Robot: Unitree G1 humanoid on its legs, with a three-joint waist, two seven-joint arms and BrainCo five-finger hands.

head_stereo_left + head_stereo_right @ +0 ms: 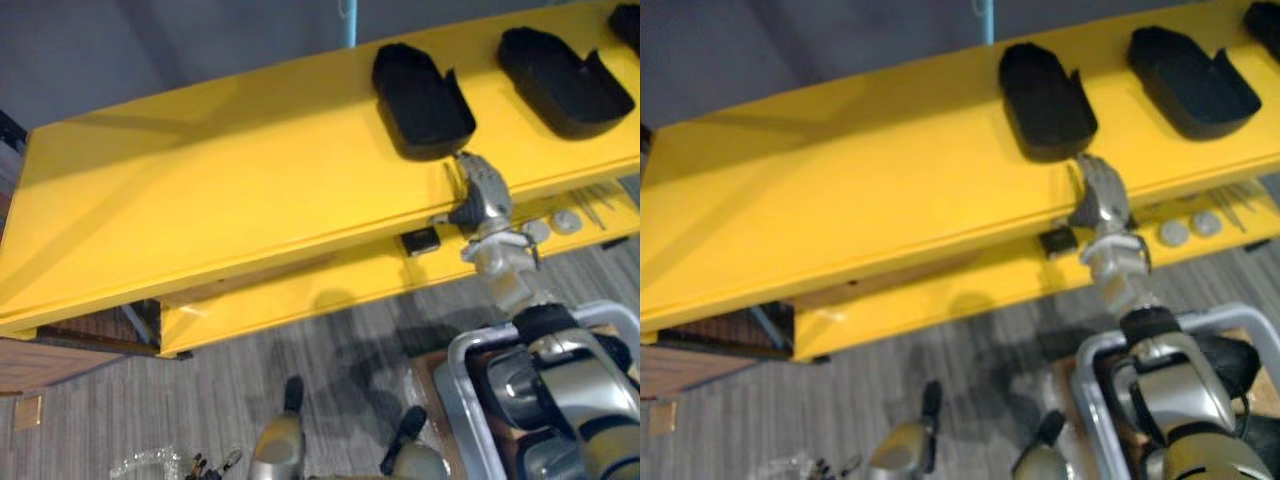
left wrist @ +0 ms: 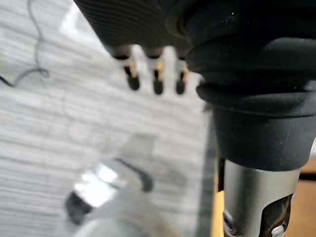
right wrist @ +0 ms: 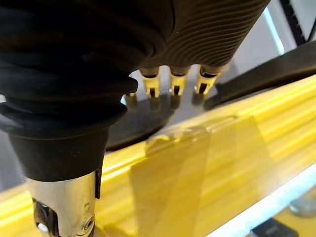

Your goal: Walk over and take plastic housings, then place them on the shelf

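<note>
Yellow two-tier shelf (image 1: pixel 200 190) holds your black plastic housings (image 1: pixel 422 100) on its top board. Your right hand (image 1: pixel 485 195) is over that board's front edge, just beside the nearest of them, fingers straight and holding nothing. Your left hand (image 2: pixel 157 85) hangs relaxed and empty above the grey striped floor (image 1: pixel 300 340).

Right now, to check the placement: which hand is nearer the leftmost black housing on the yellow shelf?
Right. The right hand sits at the front edge of the yellow shelf, just before that housing; the left hand hangs over the grey floor.
</note>
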